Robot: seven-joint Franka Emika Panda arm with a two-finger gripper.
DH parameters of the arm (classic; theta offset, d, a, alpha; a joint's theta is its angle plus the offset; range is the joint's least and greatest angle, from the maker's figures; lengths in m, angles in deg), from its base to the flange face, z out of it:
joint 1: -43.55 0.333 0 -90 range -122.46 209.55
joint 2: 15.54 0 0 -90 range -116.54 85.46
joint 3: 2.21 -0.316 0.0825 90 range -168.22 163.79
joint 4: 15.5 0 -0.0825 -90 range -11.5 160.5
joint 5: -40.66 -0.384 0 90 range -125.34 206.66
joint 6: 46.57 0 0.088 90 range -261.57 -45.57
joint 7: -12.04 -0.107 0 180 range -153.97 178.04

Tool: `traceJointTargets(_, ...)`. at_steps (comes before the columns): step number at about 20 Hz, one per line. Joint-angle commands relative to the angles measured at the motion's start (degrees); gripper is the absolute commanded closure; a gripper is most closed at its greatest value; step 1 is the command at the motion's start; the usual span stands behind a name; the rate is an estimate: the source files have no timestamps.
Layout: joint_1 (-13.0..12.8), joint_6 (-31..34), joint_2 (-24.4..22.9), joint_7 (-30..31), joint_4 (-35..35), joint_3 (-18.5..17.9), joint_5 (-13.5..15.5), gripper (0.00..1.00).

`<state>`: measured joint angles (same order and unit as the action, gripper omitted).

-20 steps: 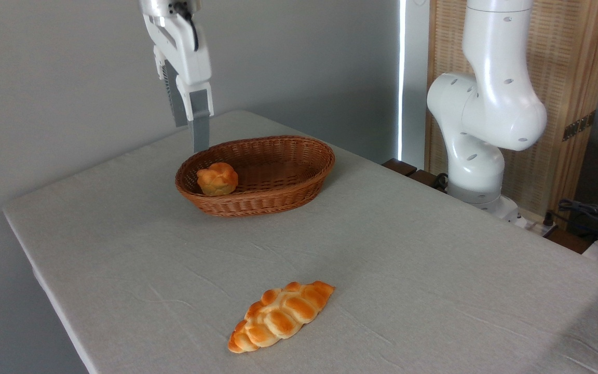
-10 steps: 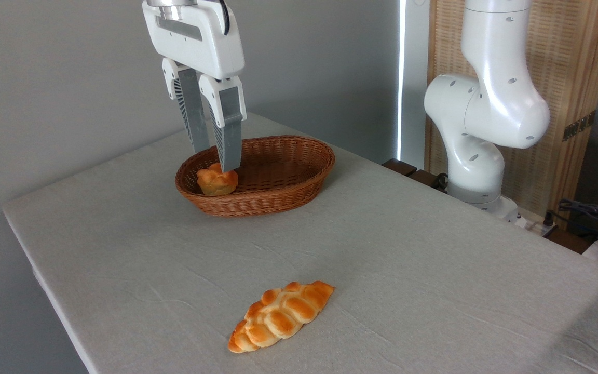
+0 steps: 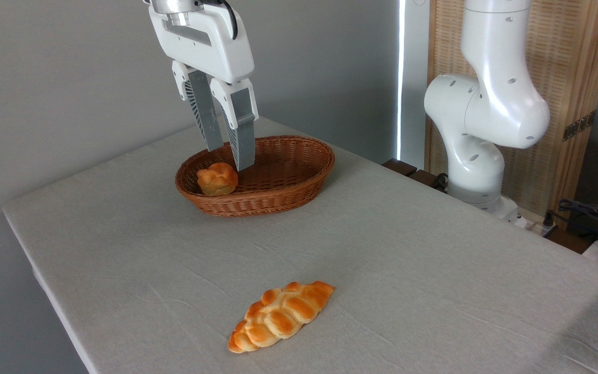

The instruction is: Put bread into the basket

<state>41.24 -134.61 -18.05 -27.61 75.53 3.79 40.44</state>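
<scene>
The bread (image 3: pixel 217 179), a small round golden bun, sits inside the left end of the oval brown wicker basket (image 3: pixel 288 192) at the far side of the table. My gripper (image 3: pixel 230 156) hangs over the basket's middle-left, just right of and above the bun, not touching it. Its two grey fingers (image 3: pixel 242 135) point down and stand apart with nothing between them, so it is open.
A longer braided loaf (image 3: pixel 280 316) lies on the grey tablecloth (image 3: pixel 408 270) near the front edge. The arm's white base (image 3: pixel 478 135) rises at the back right, with cables (image 3: pixel 589 213) beyond the table's right corner. A grey wall stands behind the basket.
The gripper has turned about its axis so both fingers show, and has shifted right, from left of the bun to above it. The bun stays in the basket.
</scene>
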Motion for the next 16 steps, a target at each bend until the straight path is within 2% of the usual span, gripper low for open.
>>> traceJointTargets(1, -1.38, 0.33, 1.02, -0.52, -1.3, -3.97, 1.18, 0.0)
traceJointTargets(12, -1.99, -0.64, 1.46, -0.96, -0.77, -4.77, 1.71, 0.0)
traceJointTargets(16, -5.07, -0.73, 1.46, -0.96, -0.77, -8.46, 1.8, 0.0)
